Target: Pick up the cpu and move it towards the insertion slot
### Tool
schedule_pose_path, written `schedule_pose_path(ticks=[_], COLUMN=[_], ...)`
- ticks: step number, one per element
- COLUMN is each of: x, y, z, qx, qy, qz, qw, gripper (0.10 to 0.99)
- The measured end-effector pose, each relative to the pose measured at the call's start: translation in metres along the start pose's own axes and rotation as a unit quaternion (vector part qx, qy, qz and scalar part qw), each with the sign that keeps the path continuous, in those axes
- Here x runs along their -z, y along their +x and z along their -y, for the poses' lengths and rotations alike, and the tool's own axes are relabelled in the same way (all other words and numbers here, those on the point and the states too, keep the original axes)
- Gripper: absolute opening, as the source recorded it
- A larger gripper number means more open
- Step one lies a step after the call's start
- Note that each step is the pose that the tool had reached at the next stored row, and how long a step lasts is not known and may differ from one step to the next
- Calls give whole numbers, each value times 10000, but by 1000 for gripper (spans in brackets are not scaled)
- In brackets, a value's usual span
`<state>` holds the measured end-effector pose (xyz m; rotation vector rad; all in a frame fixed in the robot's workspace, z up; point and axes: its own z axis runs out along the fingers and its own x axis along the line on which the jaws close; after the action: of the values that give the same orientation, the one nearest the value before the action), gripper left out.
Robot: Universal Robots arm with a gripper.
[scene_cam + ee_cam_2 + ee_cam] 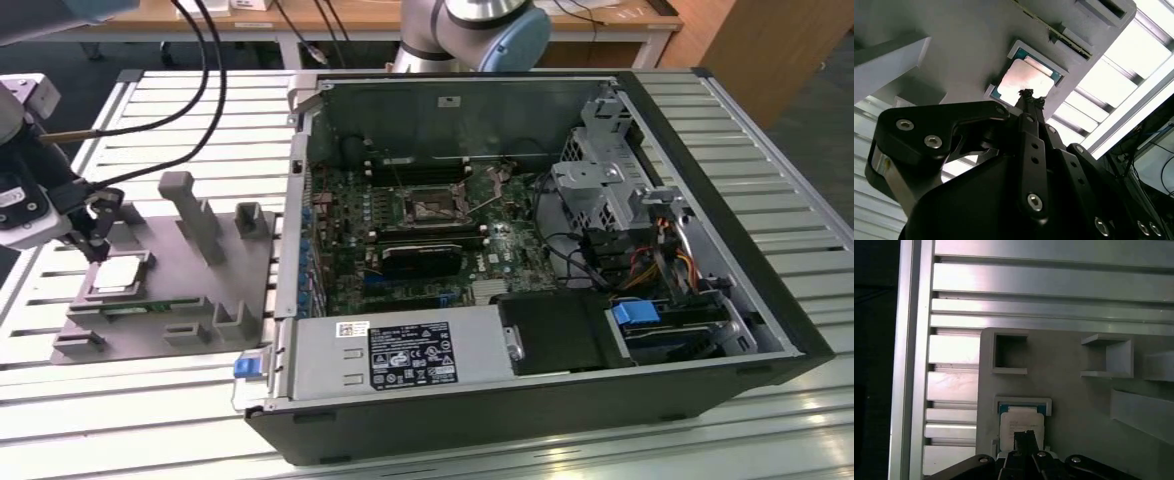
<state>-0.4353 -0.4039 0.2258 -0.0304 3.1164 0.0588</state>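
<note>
Exterior view: cpu (118, 272) lies flat, metal top up, in a pocket of the grey tray (200, 262). The tray sits on the slatted table (747, 120) at 9 o'clock from the open computer case (454, 110).

Chip is square, so no long axis to note. Its sides run parallel with the pocket's sides, and a teal border shows round the metal top in both wrist views (1024, 75) (1021, 421).

Gripper (96, 254) hangs over the chip's 10 o'clock corner in the exterior view, pointing down. In both wrist views its fingers come together to one narrow tip (1028, 94) (1024, 434) with no gap and nothing between them. The tip sits over the chip's top face, but contact cannot be judged.

Insertion slot (434, 208), a dark square in a shiny bracket, is on the board inside the case, at about 2 o'clock from the chip and well apart from it. Upright tray posts (187, 205) stand between the two.
</note>
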Motion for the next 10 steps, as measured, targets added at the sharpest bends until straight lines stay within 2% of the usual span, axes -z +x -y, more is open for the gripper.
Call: schedule_pose_path(ticks=[10], x=[-140], y=[-10], z=[52], qx=[0], qy=[0], qz=[-1], qw=[10000], gripper=[102])
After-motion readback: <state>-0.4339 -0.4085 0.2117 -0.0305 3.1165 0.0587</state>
